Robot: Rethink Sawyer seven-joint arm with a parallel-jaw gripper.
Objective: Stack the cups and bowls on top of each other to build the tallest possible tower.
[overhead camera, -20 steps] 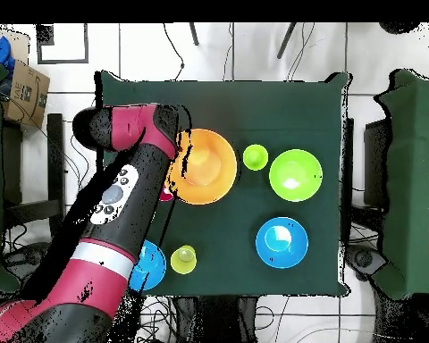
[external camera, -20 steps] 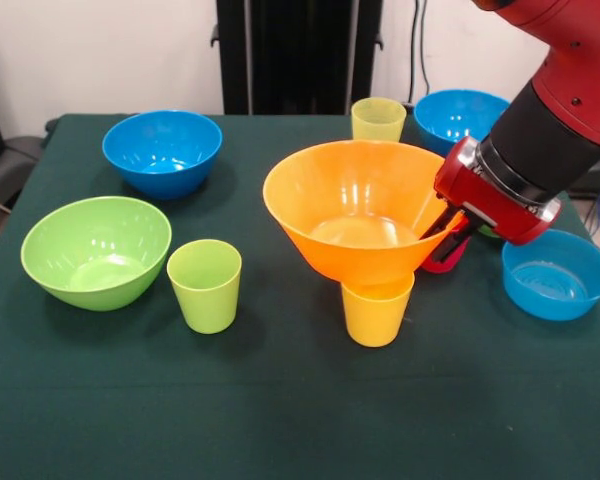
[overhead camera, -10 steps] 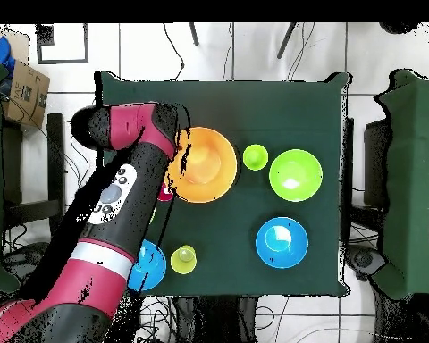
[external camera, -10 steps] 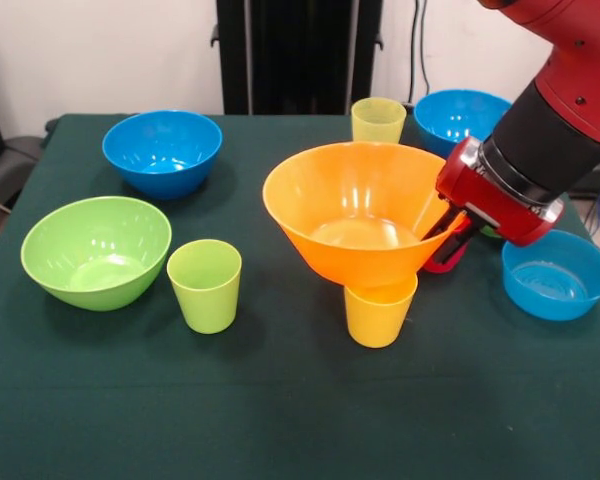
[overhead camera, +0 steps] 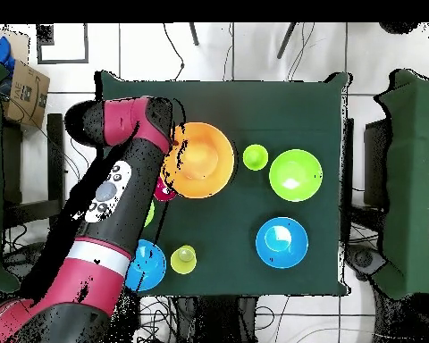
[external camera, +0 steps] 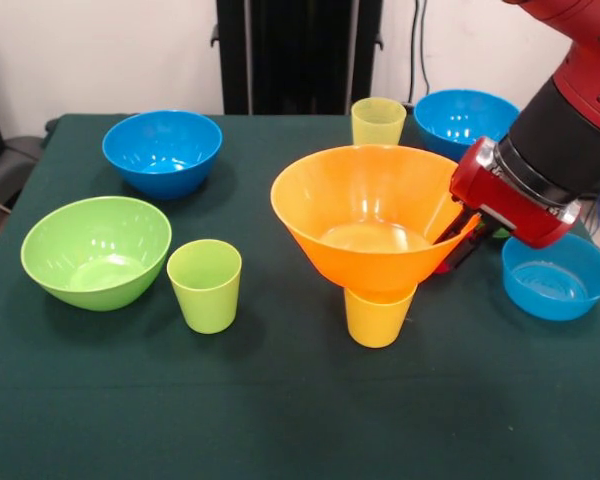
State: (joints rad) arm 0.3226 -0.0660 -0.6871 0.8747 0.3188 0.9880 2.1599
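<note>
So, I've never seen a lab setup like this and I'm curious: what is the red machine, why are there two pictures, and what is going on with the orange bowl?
The red and black machine is a robot arm with a gripper at its end. One picture looks across the table at the robot; the other looks straight down from above.

On the green cloth lie plastic bowls and cups for stacking. The gripper holds the big orange bowl by its rim, and the bowl sits on a yellow cup. Around it are a lime green bowl, a lime green cup, a blue bowl, another blue bowl, a pale yellow cup and a shallow blue bowl.
</note>
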